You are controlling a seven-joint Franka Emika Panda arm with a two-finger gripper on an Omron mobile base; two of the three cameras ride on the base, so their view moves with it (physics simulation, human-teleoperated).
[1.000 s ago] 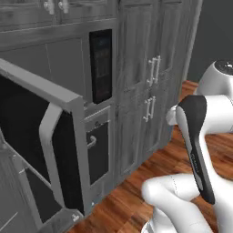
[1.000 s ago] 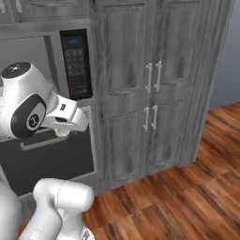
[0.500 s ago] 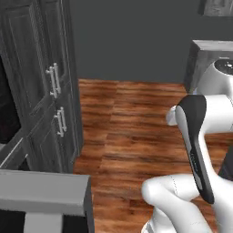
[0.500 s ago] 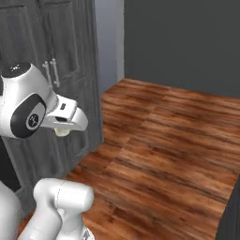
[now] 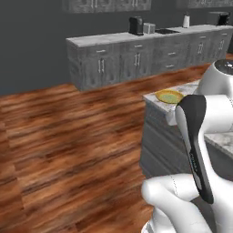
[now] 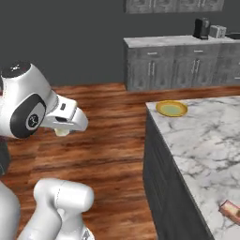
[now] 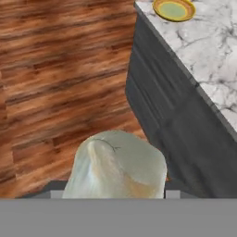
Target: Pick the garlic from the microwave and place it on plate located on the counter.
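Over wood floor, garlic [image 7: 118, 164] clamped in hand [image 7: 111, 192] — fingertips hidden, plate [image 7: 174, 9] on counter [image 7: 208, 60] corner.

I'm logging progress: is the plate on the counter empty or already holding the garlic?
Empty: the plate shows a bare green centre, while the garlic sits at the gripper.

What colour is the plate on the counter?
Yellow rim, pale green centre; plate shows best in right base view.

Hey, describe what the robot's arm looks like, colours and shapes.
The arm is glossy white with rounded, bulbous segments. One link carries a long black curved panel with faint lettering. In the right base view a round dark joint cap bears a small white mark, beside a boxy white end effector mount.
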